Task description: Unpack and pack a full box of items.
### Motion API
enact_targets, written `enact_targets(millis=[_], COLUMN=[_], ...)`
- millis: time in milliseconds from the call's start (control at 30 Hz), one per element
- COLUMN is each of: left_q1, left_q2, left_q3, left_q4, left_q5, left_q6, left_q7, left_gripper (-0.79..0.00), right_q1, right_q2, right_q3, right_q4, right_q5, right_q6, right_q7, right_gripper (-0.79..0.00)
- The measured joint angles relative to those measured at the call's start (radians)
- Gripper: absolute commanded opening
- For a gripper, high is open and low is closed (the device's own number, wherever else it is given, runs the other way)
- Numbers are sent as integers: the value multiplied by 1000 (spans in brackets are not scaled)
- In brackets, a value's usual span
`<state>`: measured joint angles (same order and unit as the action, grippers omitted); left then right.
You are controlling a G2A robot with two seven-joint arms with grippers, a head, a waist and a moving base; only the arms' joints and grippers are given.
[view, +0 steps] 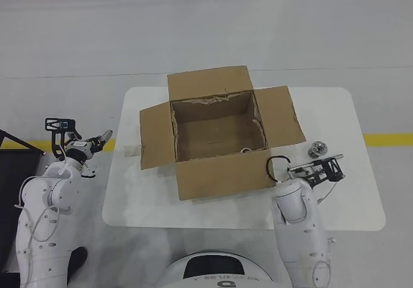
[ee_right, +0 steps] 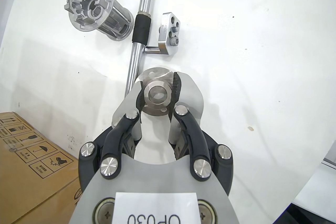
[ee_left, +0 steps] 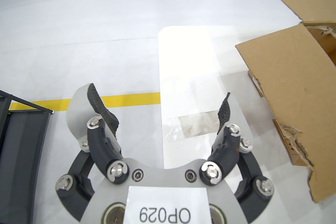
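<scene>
Looking down from the top: the box (view: 224,176) sits mid-surface (view: 350,209) with all four flaps splayed. It's nearly bare inside, bar a small pale thing at the near wall that I can't identify. My left pincer (view: 98,147) hangs off the surface's left edge. My right pincer (view: 331,169) is out past the box's right flap, just beside the hub (view: 317,150).

Left wrist view: left pincer (ee_left: 161,104) is spread wide with nothing in it, over the surface's edge, and the box (ee_left: 294,93) is well off to the side.

Right wrist view, and this is the action! My right pincer (ee_right: 158,93) is closed on the flange (ee_right: 153,74), pads pinching its raised neck. The flange is low over the surface, right at the near end of the rod (ee_right: 143,12). Whether it's touching down, I can't tell. Beyond it are the hub (ee_right: 92,9) and a clamp block (ee_right: 169,33).

I'd say this is a set-down or a pick-up among the unpacked parts. Either way I should go straight up or down and hold the disc level. Brushing that rod is the risk, since I reckon it would roll. If placing, I let go only once the disc sits flat.

The flange is squat, with no real long axis. Its bore points straight up at my wrist, disc face parallel to the surface. The rod's long axis runs directly away from my pincer.
</scene>
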<state>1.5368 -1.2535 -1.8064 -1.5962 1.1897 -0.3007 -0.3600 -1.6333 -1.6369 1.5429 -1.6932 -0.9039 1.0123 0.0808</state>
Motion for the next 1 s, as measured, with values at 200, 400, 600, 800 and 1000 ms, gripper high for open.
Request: enact_targets(millis=[200,400,600,800,1000], left_q1=[0,0,0,0,0], left_q2=[0,0,0,0,0], left_q3=[0,0,0,0,0], left_q4=[0,0,0,0,0], left_q5=[0,0,0,0,0], left_q6=[0,0,0,0,0], left_q7=[0,0,0,0,0], left_gripper=[0,0,0,0,0], right_q1=[-26,-140,-321,-446,-363], right_q2=[-8,-14,-18,3,23], right_q3=[1,-41,-119,-201,-238], right_q4=[-40,-182,-325,-406,-421], right_q5=[0,37,61,-39,-174], right_q6=[-4,-151,-407,-782,-932], right_q7=[-13,-111,-306,-351,-90], right_gripper=[-514,-477,-446,-351,-15])
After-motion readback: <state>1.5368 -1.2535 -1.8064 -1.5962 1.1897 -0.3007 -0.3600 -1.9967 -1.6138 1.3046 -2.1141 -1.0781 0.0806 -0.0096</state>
